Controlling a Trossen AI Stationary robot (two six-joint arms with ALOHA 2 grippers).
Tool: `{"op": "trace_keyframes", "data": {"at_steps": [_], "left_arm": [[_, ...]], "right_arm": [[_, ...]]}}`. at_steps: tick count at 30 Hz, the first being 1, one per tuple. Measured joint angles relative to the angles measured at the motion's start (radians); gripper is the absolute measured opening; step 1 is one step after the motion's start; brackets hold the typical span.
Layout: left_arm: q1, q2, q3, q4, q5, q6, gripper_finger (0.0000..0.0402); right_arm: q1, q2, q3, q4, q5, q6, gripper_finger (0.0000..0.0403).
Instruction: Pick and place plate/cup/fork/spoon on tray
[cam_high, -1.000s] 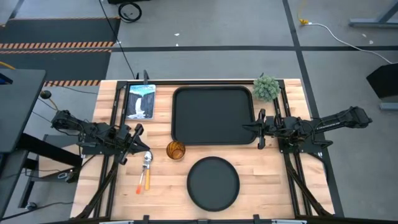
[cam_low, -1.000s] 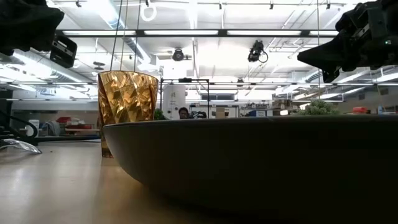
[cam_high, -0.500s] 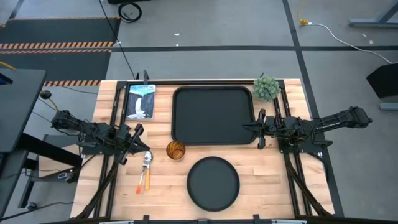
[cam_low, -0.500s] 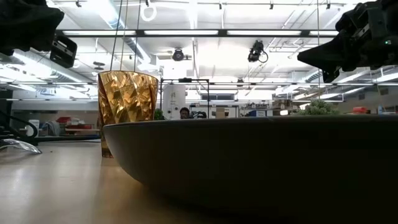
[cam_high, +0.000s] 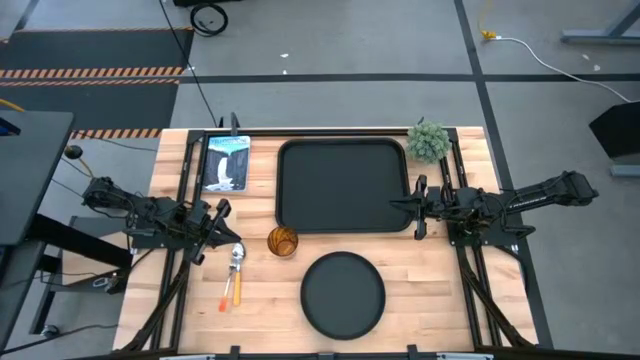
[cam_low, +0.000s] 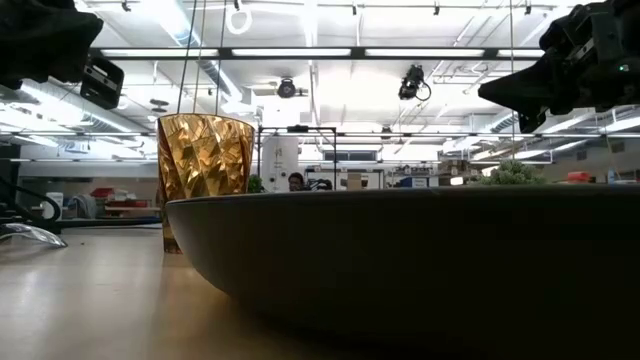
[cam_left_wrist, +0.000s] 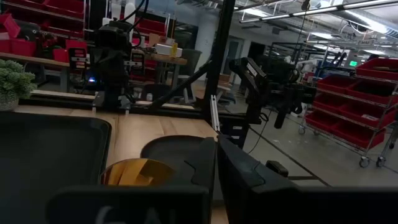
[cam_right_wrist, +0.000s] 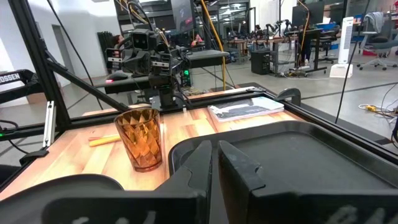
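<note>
The black rectangular tray (cam_high: 340, 185) lies at the table's far middle. The round black plate (cam_high: 343, 293) lies flat near the front edge and fills the low view (cam_low: 420, 260). The amber cup (cam_high: 283, 242) stands upright between plate and tray, at the tray's near left corner; it also shows in the right wrist view (cam_right_wrist: 141, 139). The spoon (cam_high: 237, 256) and fork (cam_high: 226, 293) lie side by side left of the cup, orange handles toward the near edge. My left gripper (cam_high: 218, 230) hovers shut left of the cup. My right gripper (cam_high: 398, 206) hovers shut over the tray's right rim.
A small green plant (cam_high: 428, 140) stands at the tray's far right corner. A printed booklet (cam_high: 226, 162) lies left of the tray. Black frame rails (cam_high: 185, 190) run along both table sides. Bare wood lies right of the plate.
</note>
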Motion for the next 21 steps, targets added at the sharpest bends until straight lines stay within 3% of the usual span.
{"op": "trace_keyframes", "data": {"at_steps": [8, 12, 21], "left_arm": [[0.000, 0.000, 0.000, 0.185, -0.016, -0.035, 0.0025], [-0.001, 0.001, 0.000, 0.197, -0.008, -0.128, 0.0025], [0.001, 0.001, 0.000, 0.084, -0.074, 0.094, 0.0025]], "right_arm": [[0.000, 0.000, 0.000, 0.000, 0.000, 0.000, 0.0034], [0.000, 0.000, 0.000, 0.000, 0.000, 0.000, 0.0034], [0.000, 0.000, 0.000, 0.000, 0.000, 0.000, 0.0034]]}}
